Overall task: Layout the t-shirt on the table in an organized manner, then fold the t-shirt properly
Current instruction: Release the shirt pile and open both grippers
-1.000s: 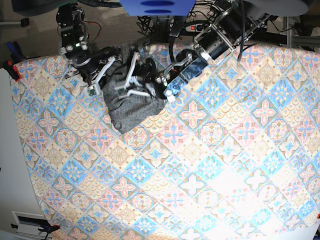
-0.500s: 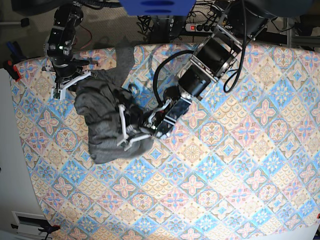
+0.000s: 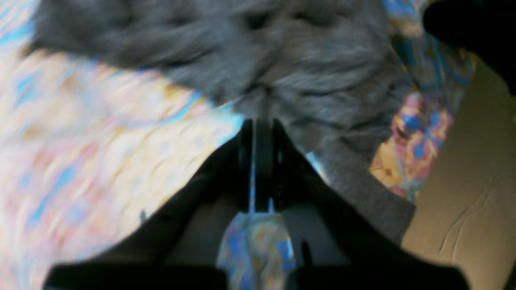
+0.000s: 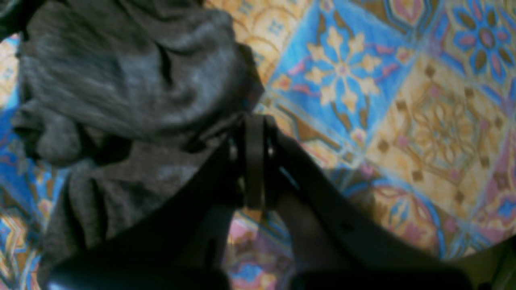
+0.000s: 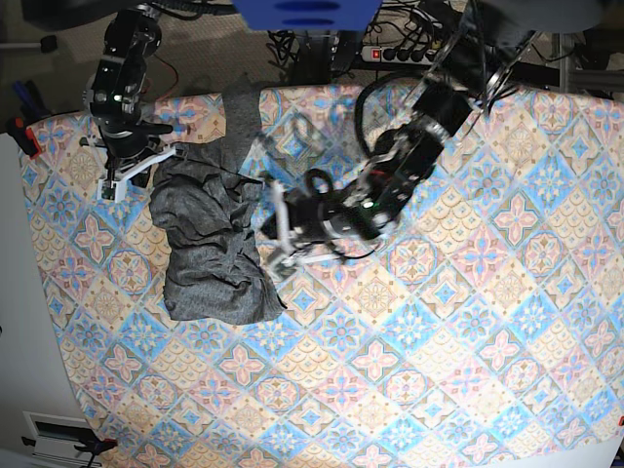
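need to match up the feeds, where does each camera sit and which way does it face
Base view: above the table, facing down on it; both arms show, the left gripper and the right gripper included.
Left wrist view: on the left arm, looking along its dark gripper at the t-shirt and patterned cloth; the picture is blurred.
Right wrist view: on the right arm, looking along its dark gripper at t-shirt and cloth.
Shared: both wrist views show the grey t-shirt, which the base view shows whole.
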`<control>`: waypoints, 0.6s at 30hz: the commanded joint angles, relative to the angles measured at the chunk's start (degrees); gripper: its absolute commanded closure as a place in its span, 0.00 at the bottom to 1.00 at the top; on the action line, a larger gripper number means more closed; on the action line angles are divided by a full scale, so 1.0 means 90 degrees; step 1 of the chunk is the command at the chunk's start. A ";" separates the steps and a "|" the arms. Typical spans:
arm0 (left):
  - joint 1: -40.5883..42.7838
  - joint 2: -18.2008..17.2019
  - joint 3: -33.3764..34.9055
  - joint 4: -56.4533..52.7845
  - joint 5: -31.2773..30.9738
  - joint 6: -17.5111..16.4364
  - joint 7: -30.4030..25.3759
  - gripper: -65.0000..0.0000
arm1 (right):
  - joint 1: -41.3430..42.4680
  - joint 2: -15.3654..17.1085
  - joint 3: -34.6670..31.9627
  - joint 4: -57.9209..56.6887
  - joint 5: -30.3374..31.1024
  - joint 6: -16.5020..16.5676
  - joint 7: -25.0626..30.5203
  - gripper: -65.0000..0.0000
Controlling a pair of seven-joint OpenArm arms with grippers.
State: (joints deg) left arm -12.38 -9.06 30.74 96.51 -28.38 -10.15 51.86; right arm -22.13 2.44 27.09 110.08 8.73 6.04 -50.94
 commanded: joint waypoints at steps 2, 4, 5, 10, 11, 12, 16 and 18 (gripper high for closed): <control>0.0375 -0.0268 -0.0539 0.0710 -0.0046 0.0049 -0.0091 1.00 | -0.0017 0.0047 0.0042 0.0101 0.0031 0.0007 0.0116 1.00; 0.0873 -0.0503 -0.1115 0.1296 -0.0046 0.0058 -0.0091 1.00 | -0.0017 0.0037 0.0052 0.0101 0.0031 0.0007 0.0116 1.00; 0.1166 -0.0630 -0.1418 0.1589 -0.0046 0.0058 -0.0091 1.00 | -0.0017 0.0037 0.0052 0.0101 0.0031 0.0007 0.0116 1.00; 0.2455 -0.0923 -0.2542 0.2459 -0.0036 0.0058 -0.0130 1.00 | -0.0027 0.0037 0.0052 0.0101 0.0031 0.0007 0.0107 1.00; 0.2699 -0.0923 -0.2737 0.2517 -0.0036 0.0058 -0.0130 1.00 | -0.0027 0.0027 0.0052 0.0101 0.0031 0.0007 0.0107 1.00; 0.2934 -0.0923 -0.2932 0.2527 -0.0036 0.0058 -0.0130 1.00 | -0.0037 0.0027 0.0062 0.0110 0.0031 0.0007 0.0107 1.00; 0.3774 -0.0923 -0.3567 0.2537 -0.0036 0.0029 -0.0150 1.00 | -0.0047 0.0027 0.0218 0.0110 0.0031 0.0007 0.0107 1.00; 0.4116 -0.0923 -0.3753 0.2537 -0.0036 0.0019 -0.0150 1.00 | -0.0203 0.0017 0.0521 0.0110 0.0031 0.0007 0.0107 1.00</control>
State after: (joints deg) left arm 24.69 -17.12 -2.98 118.21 -28.16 -9.78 51.40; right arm -23.46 2.07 31.27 110.10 9.17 6.50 -50.63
